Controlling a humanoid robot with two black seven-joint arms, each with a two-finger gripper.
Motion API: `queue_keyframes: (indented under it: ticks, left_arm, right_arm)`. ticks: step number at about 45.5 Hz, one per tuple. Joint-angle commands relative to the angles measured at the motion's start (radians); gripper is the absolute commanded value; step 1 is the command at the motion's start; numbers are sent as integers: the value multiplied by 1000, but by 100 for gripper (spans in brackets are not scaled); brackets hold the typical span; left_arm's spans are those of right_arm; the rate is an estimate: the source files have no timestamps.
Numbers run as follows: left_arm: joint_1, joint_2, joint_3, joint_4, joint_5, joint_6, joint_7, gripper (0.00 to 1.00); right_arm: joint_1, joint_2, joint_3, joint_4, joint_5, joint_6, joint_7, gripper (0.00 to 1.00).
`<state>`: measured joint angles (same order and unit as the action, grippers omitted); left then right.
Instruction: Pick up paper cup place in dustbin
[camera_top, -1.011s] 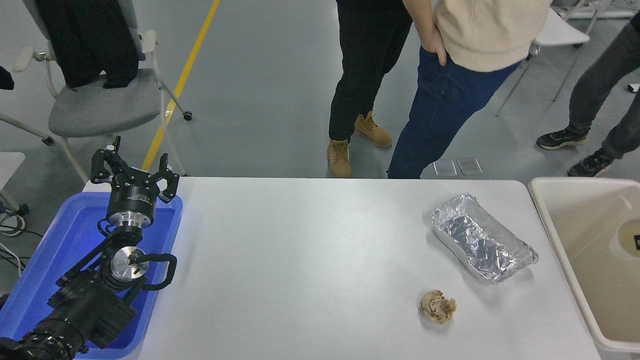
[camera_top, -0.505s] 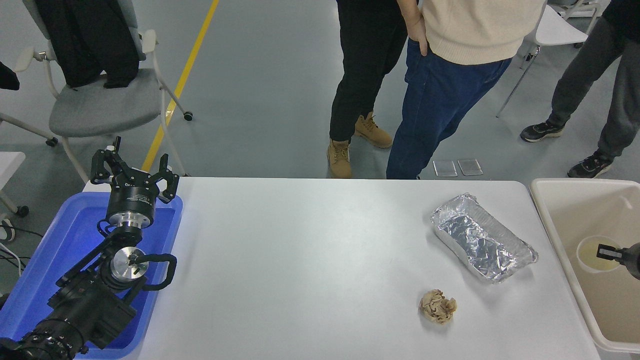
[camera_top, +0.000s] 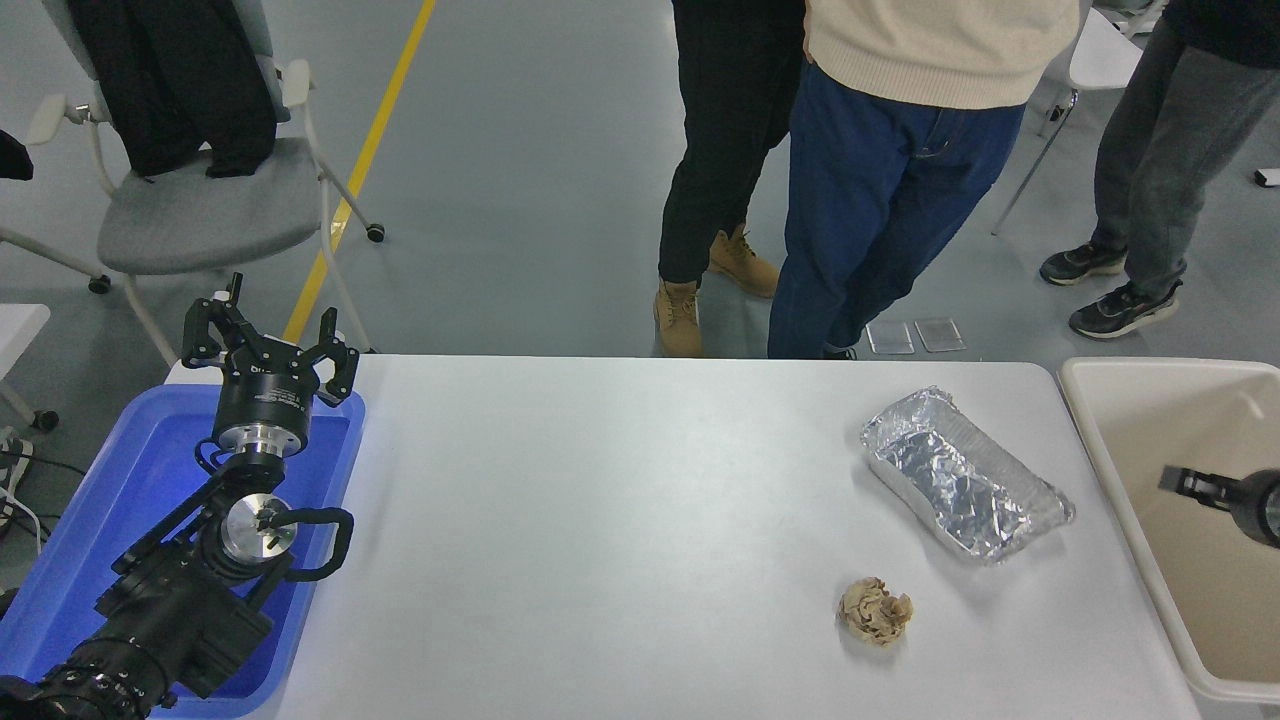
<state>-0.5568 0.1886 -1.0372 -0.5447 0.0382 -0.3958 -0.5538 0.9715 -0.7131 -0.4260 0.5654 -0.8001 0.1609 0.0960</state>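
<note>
Dustbin (camera_top: 1100, 440) rim beside table (camera_top: 620, 520) edge

We saw a black left arm (camera_top: 170, 590) with silver collars, a looped cable and a black gripper (camera_top: 268, 345) at twelve o'clock; the right arm (camera_top: 1245, 497) showed black with a silver ring.

One dustbin (camera_top: 1108, 470), one foil tray (camera_top: 965, 490), one crumpled paper ball (camera_top: 875, 611), one blue tray (camera_top: 110, 500), two chairs (camera_top: 190, 210), two grippers, three people.
</note>
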Motion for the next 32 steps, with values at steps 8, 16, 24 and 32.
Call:
queue_keyframes:
  ticks: [8, 16, 24, 32]
  left_arm:
    - [-2, 0, 3, -1, 2, 0, 2, 99]
    - [-2, 0, 3, -1, 2, 0, 3, 99]
    - [0, 0, 2, 0, 0, 0, 2, 99]
    - [1, 0, 2, 0, 0, 0, 2, 99]
  right_arm:
    - [651, -157, -494, 625, 7, 68, 7, 100]
    - [987, -100, -704, 905, 12, 204, 8, 100]
    - [1213, -6, -798, 1062, 179, 377, 8, 100]
    - [1320, 92, -803, 1090, 331, 520, 10, 100]
